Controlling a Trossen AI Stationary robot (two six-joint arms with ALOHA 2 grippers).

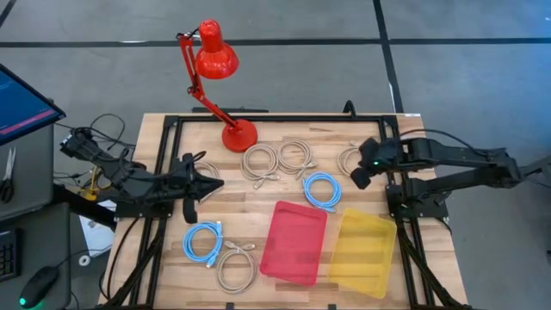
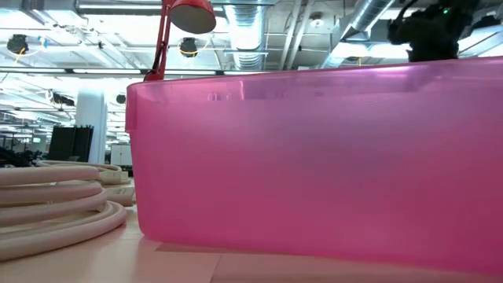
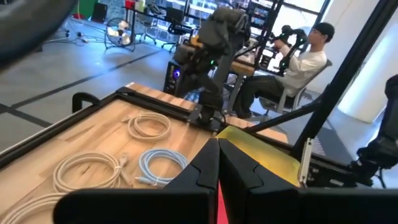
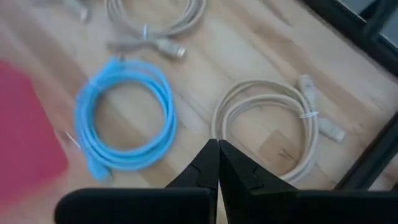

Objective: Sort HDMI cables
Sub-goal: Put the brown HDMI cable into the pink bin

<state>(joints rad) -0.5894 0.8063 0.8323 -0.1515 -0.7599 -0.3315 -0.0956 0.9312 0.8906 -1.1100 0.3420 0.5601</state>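
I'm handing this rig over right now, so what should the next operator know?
Left end effector: shut, empty, at the table's left.
Right end effector: shut, empty, above the beige coil by the right edge.
Cables: two beige coils near the red lamp, one blue coil beside the pink bin, one blue and one beige front left, one beige by the left end effector, one beige by the right edge.
Done: nothing; pink and yellow bin look empty.
Left: all seven.

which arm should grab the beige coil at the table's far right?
Right. The right hand hangs directly over that beige coil, fingers closed and empty. The left hand sits across the table, beyond the blue coil.

Cable coils (image 1: pixel 259 161) (seven) around two bins (image 1: pixel 294 242).
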